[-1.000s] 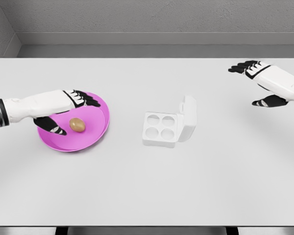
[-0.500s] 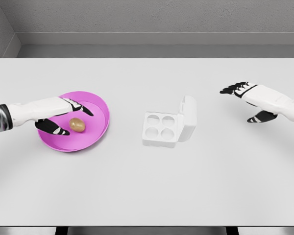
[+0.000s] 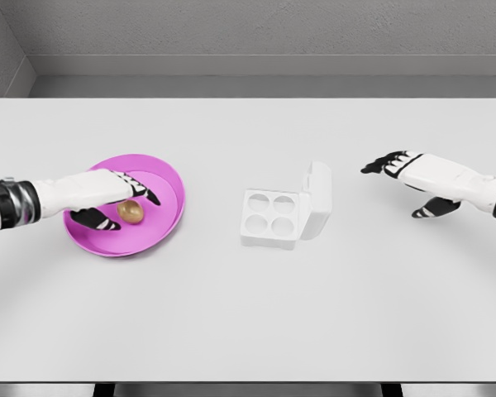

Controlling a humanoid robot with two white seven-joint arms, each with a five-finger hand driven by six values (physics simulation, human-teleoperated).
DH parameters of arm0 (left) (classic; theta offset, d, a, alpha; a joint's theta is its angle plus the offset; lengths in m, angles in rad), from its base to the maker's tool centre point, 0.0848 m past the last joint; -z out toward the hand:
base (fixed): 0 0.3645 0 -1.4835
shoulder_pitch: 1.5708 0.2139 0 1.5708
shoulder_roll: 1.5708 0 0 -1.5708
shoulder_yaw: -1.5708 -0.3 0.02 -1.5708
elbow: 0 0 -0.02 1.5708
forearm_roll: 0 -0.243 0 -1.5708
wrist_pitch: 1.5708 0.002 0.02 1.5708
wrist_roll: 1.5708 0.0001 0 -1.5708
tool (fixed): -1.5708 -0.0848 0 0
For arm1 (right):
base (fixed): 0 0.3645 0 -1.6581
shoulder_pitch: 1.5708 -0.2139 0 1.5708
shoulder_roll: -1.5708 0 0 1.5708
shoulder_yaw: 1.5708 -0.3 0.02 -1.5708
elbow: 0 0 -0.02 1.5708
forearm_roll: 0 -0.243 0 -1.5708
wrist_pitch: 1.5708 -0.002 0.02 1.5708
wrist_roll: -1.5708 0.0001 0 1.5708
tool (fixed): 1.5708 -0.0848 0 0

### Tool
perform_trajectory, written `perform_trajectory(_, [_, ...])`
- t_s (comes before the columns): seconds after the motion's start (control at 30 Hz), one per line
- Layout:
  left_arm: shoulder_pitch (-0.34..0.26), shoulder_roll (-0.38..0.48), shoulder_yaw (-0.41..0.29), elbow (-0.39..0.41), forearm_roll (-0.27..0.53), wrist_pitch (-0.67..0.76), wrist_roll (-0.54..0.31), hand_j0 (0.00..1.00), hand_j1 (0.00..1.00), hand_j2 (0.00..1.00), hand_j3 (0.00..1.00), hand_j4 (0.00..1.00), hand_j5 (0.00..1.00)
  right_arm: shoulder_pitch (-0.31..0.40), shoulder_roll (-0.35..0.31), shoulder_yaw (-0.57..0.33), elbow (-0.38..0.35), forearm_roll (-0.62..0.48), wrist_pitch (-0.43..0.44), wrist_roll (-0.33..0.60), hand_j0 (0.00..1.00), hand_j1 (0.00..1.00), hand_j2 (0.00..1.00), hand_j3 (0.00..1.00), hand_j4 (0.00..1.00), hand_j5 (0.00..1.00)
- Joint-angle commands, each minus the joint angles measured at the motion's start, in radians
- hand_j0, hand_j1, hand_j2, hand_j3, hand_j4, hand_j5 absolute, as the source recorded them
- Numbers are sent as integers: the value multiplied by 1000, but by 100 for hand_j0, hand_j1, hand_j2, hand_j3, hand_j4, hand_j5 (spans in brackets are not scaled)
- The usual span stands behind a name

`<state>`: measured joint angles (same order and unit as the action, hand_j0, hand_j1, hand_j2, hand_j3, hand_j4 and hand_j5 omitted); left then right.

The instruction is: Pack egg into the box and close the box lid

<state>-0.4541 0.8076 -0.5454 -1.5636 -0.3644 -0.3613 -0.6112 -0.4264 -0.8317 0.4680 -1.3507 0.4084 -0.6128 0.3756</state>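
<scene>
A brown egg (image 3: 131, 212) lies in the pink plate (image 3: 164, 219) at the left of the table. My left hand (image 3: 116, 198) hovers right over the egg, fingers above it and thumb (image 3: 93, 219) to its left, spread and not closed on it. The white egg box (image 3: 272, 218) stands in the middle of the table, its four cups bare and its lid (image 3: 317, 199) raised on the right side. My right hand (image 3: 401, 178) floats open to the right of the box, well apart from the lid, fingers pointing left.
The white table (image 3: 248, 314) stretches wide around plate and box. Its back edge stands a little off a grey wall and its front edge runs along the bottom of the view.
My left hand has lowered and drawn in around the egg. My right hand has come down and moved left toward the box lid.
</scene>
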Motion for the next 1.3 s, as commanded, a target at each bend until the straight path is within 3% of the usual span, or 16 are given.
perform_trajectory(0.0, [2,-13,-1,-4,-28,2,0,79,79,79,79,79,79,0,-4,3,-22,-10,2,-1,100,100,100,100,100,100])
perform_trajectory(0.3, [2,-30,-8,-1,-62,21,0,79,79,79,79,79,79,20,-52,17,-64,-16,2,-1,100,100,100,100,100,100])
perform_trajectory(0.37, [3,-30,-10,2,-64,21,0,79,79,79,79,79,79,55,-89,14,-130,-16,2,-6,100,100,100,100,100,100])
perform_trajectory(0.77, [3,-28,-7,8,-71,53,0,76,76,76,76,76,76,63,-102,14,-140,-17,2,-12,100,100,100,100,100,100])
perform_trajectory(1.27, [3,-28,-7,8,-74,54,0,56,56,56,56,56,56,67,-102,14,-145,-17,2,-4,100,100,100,100,100,100])
